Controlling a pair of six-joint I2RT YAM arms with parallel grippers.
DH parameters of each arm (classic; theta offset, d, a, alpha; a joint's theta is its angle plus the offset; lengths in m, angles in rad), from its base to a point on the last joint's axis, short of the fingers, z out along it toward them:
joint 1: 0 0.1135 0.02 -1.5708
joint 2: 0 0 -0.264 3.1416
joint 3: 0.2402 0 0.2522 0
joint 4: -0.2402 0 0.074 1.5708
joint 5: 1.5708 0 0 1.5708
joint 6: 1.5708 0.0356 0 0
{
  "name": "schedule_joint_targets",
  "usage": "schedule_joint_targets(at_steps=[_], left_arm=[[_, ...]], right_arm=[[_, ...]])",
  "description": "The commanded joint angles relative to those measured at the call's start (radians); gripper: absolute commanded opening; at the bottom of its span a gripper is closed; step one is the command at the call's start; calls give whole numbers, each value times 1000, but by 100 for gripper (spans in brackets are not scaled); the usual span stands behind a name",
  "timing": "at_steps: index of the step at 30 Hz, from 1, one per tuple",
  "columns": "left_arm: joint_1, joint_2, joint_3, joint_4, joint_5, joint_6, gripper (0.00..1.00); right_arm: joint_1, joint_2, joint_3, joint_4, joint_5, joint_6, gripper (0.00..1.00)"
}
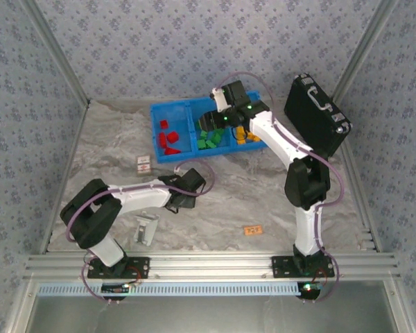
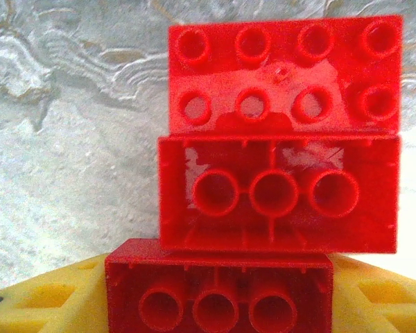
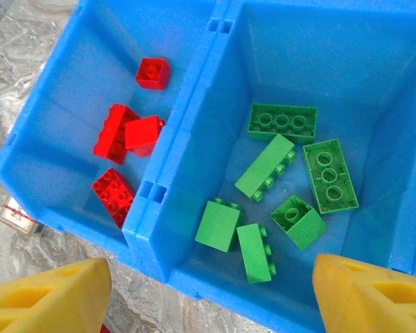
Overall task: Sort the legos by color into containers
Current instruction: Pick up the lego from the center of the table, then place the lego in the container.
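Left wrist view: pinches one red lego end to end in the left pincer, over the worktop — two more red legos just beyond. Right wrist view: holds the right pincer spread above the blue tray — four red legos in its left compartment, six green legos in the middle one.
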Motion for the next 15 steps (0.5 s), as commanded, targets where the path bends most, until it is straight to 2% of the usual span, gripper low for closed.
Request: schedule_joint_targets(at_steps=[1,4,9,15], left_arm=[[-2,-92,4,-86,-27,22,61],[2,-176,51,-134,-72,82,61],[86,-264,136,-134,-72,179,61],[211,-221,202,-8,-80,305,61]], right_arm=[[0,-31,-15,-11,30,-5,78],[1,-35,-21,-19,40,0,78],[13,-55,-40,-59,37,2,77],[46,-200,-276,35,92,41,77]])
